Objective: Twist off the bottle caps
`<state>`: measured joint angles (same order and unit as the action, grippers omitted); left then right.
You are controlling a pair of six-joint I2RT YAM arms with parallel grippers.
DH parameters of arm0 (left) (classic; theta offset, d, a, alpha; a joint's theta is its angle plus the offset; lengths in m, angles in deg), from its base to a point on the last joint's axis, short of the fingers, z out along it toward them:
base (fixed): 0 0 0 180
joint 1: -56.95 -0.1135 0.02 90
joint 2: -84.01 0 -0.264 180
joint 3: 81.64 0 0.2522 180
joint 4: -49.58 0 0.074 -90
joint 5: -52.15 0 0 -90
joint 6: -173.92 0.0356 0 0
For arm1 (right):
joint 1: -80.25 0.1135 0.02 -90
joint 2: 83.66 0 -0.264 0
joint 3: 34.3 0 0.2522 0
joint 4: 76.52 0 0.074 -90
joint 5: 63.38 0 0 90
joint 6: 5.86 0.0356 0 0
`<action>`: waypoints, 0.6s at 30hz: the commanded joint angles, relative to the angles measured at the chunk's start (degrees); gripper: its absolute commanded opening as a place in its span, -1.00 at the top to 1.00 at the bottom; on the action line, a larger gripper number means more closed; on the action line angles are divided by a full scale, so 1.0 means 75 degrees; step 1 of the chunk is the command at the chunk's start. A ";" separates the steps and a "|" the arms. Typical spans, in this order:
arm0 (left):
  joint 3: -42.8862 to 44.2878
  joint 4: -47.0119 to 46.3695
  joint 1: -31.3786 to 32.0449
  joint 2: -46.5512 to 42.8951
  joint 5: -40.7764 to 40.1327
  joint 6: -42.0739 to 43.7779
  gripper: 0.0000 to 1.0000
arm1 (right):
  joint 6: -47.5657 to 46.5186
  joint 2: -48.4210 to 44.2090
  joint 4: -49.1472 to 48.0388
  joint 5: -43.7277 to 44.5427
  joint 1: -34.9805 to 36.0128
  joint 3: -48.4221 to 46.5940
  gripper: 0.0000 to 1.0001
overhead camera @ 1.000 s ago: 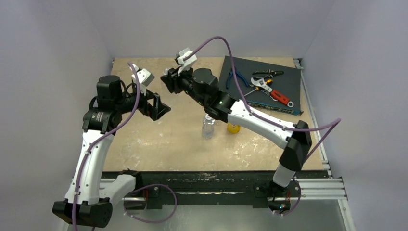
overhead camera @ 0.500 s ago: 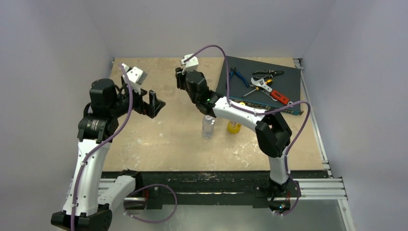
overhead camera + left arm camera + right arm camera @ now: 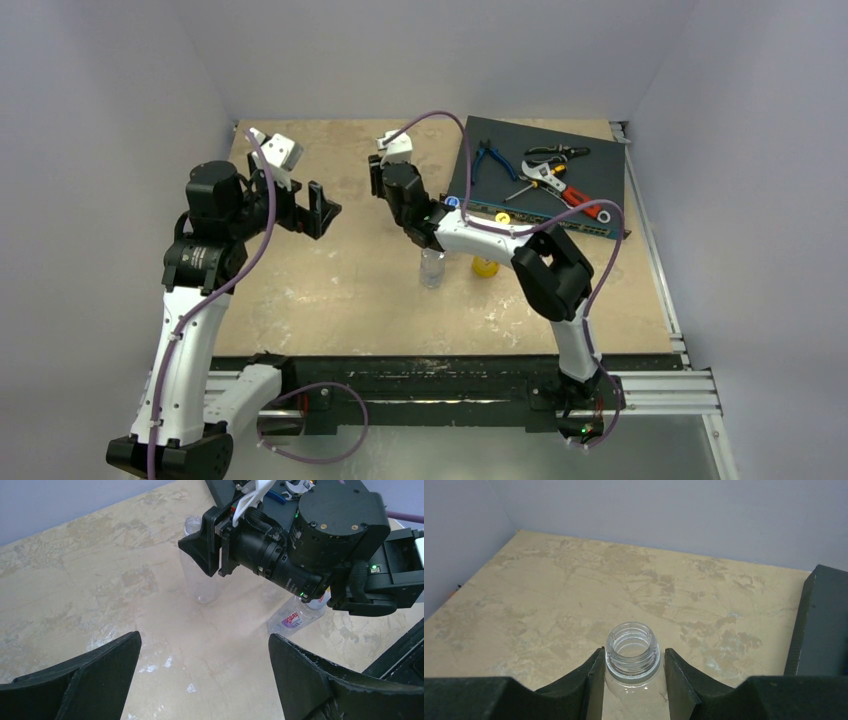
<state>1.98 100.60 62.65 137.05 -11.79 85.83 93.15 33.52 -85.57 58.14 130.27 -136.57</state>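
My right gripper (image 3: pixel 633 656) is shut on an uncapped clear bottle (image 3: pixel 632 642), with a finger on each side just below its threaded neck. In the left wrist view this bottle (image 3: pixel 199 582) stands upright on the table behind the right gripper (image 3: pixel 202 550). My left gripper (image 3: pixel 322 208) is open and empty, held above the table to the left. A second clear bottle (image 3: pixel 432 268) with a pink label stands under the right forearm; its cap is mostly hidden. An orange-yellow bottle (image 3: pixel 486 266) stands beside it, its top hidden. A small yellow round thing (image 3: pixel 503 216) lies by the dark mat's edge.
A dark mat (image 3: pixel 600 150) at the back right carries blue-handled pliers (image 3: pixel 492 160), a red-handled wrench (image 3: pixel 575 197) and other tools. The right forearm (image 3: pixel 480 232) stretches low over the middle of the table. Grey walls close in the back and sides.
The right arm swung its elbow to the left, and its gripper shifted right and a little nearer. The left gripper drew back slightly to the left.
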 commanded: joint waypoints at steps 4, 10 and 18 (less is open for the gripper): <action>0.0113 -0.0447 0.0010 -0.0096 -0.0016 -0.0196 -1.00 | 0.0109 0.0015 -0.0463 0.0255 -0.0017 0.0197 0.62; 0.0083 -0.0434 0.0005 -0.0157 0.0069 -0.0194 -1.00 | 0.0158 -0.0022 -0.0547 0.0284 -0.0013 0.0469 0.42; 0.0063 -0.0468 0.0004 -0.0183 0.0093 -0.0196 -1.00 | -0.0144 -0.0221 -0.0648 0.0525 -0.0013 0.0946 -0.11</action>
<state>1.98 99.40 62.65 136.59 -11.68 85.81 93.31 34.22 -91.12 59.98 130.27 -132.20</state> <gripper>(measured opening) 0.996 0.549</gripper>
